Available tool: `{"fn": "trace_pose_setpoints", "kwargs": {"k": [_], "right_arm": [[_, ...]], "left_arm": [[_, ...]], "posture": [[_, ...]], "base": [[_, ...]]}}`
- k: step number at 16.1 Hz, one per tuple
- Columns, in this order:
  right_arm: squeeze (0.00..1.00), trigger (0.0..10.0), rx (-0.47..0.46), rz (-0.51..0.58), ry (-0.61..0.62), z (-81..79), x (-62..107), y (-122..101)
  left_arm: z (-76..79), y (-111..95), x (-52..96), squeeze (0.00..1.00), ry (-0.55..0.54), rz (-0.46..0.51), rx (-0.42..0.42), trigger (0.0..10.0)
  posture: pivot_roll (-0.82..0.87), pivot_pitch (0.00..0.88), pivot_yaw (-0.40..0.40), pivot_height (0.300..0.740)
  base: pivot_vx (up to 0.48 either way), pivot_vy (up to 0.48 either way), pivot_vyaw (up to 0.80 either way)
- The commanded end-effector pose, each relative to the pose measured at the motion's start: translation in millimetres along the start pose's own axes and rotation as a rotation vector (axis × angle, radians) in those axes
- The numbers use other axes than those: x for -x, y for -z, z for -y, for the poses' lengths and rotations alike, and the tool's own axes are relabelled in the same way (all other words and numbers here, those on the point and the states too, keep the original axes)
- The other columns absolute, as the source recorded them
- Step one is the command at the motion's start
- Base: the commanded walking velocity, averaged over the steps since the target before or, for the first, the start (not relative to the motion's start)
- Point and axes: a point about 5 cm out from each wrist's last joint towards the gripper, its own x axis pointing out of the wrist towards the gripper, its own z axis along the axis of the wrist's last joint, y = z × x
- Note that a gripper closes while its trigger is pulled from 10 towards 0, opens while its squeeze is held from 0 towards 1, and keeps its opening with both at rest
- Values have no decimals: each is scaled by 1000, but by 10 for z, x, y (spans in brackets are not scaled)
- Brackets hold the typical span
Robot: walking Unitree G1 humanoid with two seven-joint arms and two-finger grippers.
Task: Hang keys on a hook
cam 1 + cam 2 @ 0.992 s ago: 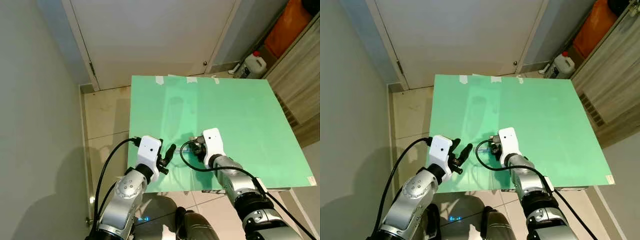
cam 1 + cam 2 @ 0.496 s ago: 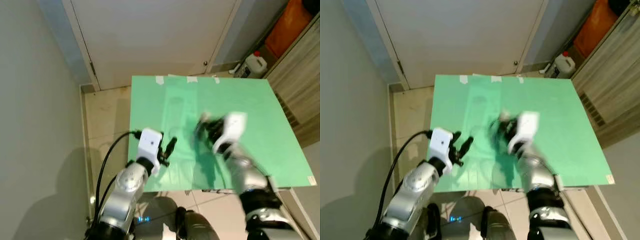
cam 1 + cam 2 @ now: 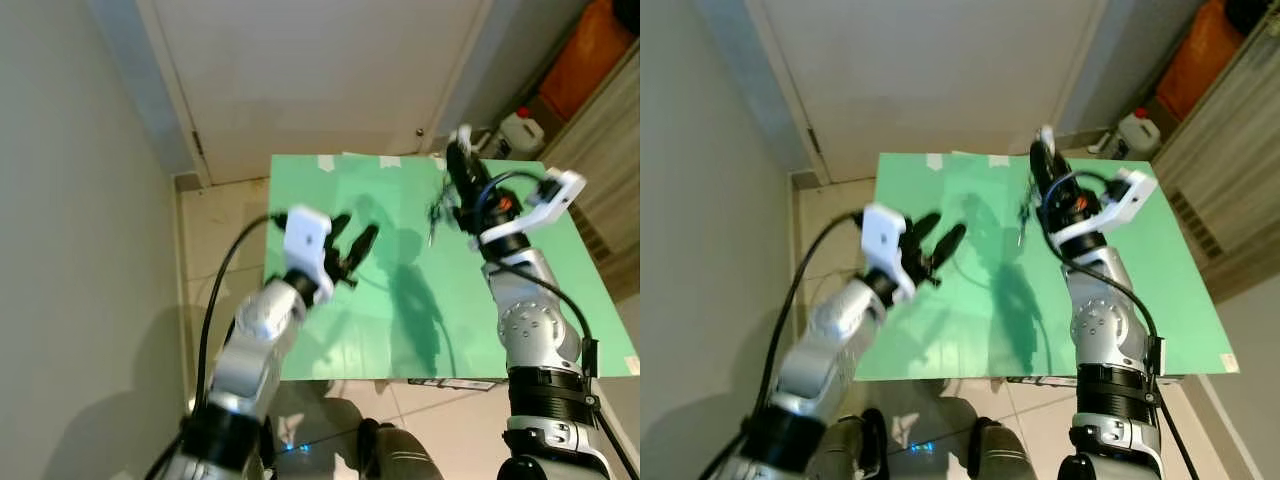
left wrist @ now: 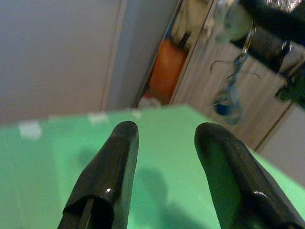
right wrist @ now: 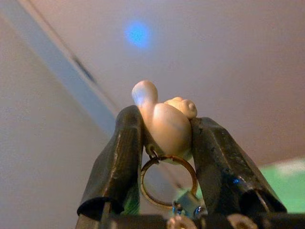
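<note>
right gripper raised over the far side of the green table, fingers clamped on the cream charm of the keys, ring and keys dangling below, left gripper spread wide, holding nothing, over the left part of the green table

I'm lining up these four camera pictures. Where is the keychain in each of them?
Left eye view: the keychain dangles from the right gripper, above the far half of the green table.
Right eye view: the same spot, upper middle.
Left wrist view: hanging at the upper right.
Right wrist view: its cream charm is pinched between the fingers, with the ring below.
Shared landmark: the green table.
</note>
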Motion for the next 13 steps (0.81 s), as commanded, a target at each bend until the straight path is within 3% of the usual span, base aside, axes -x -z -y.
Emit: {"fn": "trace_pose_setpoints", "kwargs": {"k": [1, 5, 8, 13], "right_arm": [[0, 10000, -51, 52, -70, -103, -17, -144], [0, 10000, -118, 76, -138, -255, -89, -234], [0, 10000, -141, 73, -153, -359, -143, -280], [0, 10000, -168, 62, -200, -484, -167, -283]], "left_arm": [[54, -178, -69, 0, 77, 64, 2, 10000], [113, -533, -165, 0, 207, 174, -23, 10000], [126, -779, -193, 0, 236, 237, -160, 10000], [147, -824, -212, 0, 264, 210, -270, 10000]], "posture": [[-84, 106, -15, 740], [-90, 88, -12, 740], [-93, 81, -11, 740], [-92, 83, -6, 740]], "base": [[0, 0, 0], [0, 0, 0], [0, 0, 0], [0, 0, 0]]}}
